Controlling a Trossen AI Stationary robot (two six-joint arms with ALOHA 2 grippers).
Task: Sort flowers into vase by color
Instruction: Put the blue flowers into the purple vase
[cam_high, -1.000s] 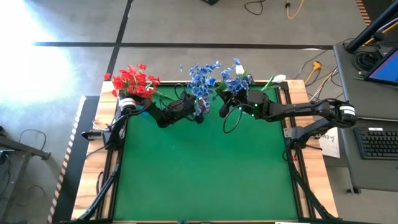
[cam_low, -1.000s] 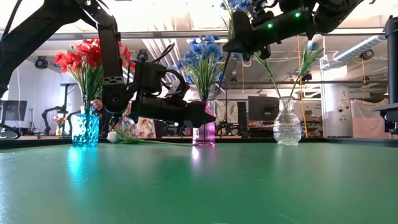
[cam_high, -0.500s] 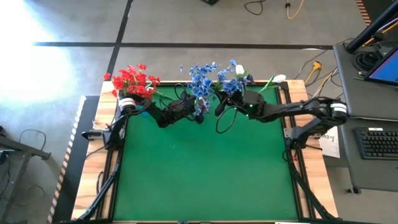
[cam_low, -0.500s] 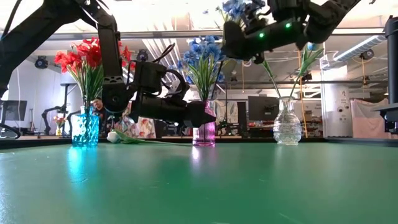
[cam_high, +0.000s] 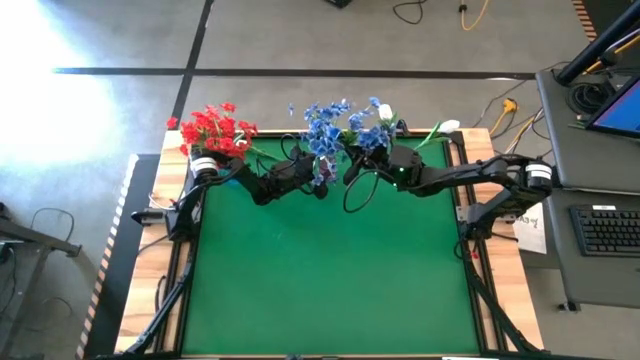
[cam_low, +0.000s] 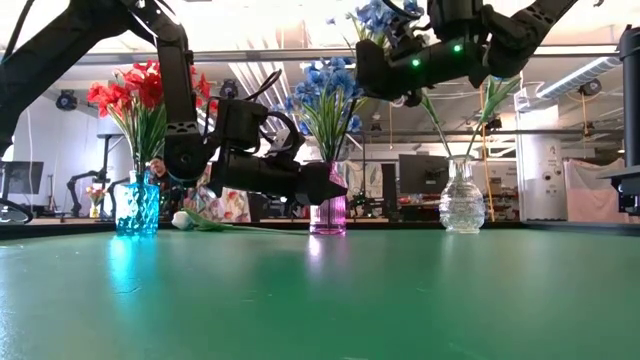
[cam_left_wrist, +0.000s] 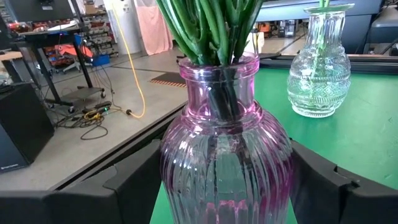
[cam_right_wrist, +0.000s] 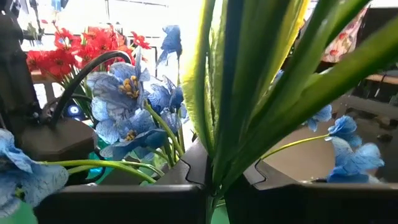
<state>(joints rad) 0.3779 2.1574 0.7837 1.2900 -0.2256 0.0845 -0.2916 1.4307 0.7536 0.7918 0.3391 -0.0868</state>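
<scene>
The blue flower (cam_low: 378, 18) clamped in the right gripper (cam_low: 365, 70) has been carried leftward, toward upper centre. The left gripper (cam_left_wrist: 217, 180) is unmoved, jaws apart around the pink vase (cam_left_wrist: 225, 162).

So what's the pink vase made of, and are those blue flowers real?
The pink vase looks like glass: see-through, ribbed, shiny, with the green stems visible inside. The blue flowers look fake, probably cloth petals on smooth plastic-looking stems, though it's hard to be sure.
</scene>
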